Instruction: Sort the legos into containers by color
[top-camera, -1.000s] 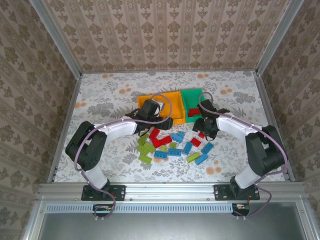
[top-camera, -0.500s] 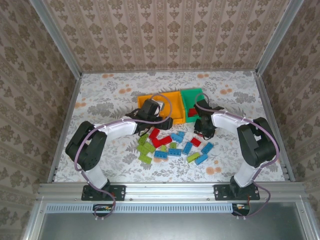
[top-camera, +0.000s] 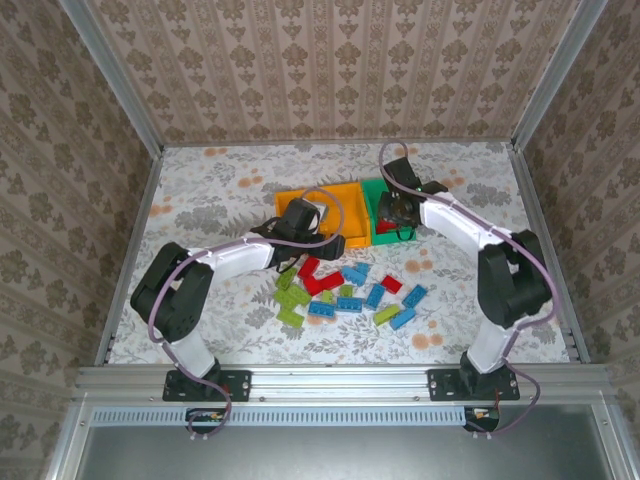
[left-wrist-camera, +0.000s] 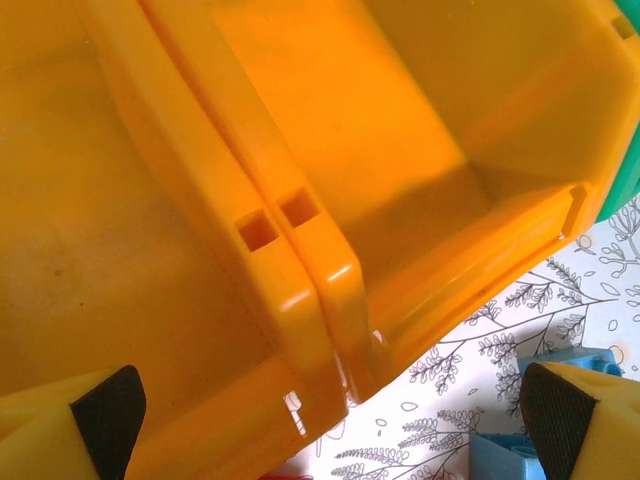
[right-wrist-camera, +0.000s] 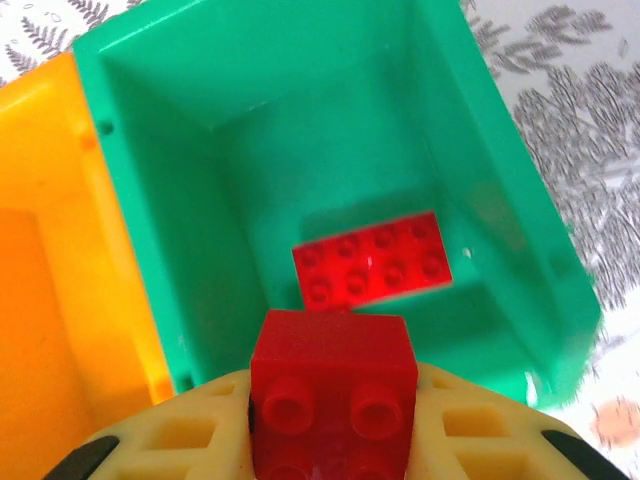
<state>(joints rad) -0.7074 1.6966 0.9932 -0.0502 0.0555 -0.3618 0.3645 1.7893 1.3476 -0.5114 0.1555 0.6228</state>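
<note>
Right hand (right-wrist-camera: 330, 425) clamps red studded brick (right-wrist-camera: 332, 385) | over green bin (right-wrist-camera: 525, 270) holding flat red brick (right-wrist-camera: 372, 258) | left hand (left-wrist-camera: 328, 412) wide

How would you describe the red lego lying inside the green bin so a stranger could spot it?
Find the green bin, rightmost of the three, next to the orange bins. On its floor lies a red lego, studs up in two rows of four. The other red brick nearby is clamped in the right gripper, not resting in the bin.
</note>
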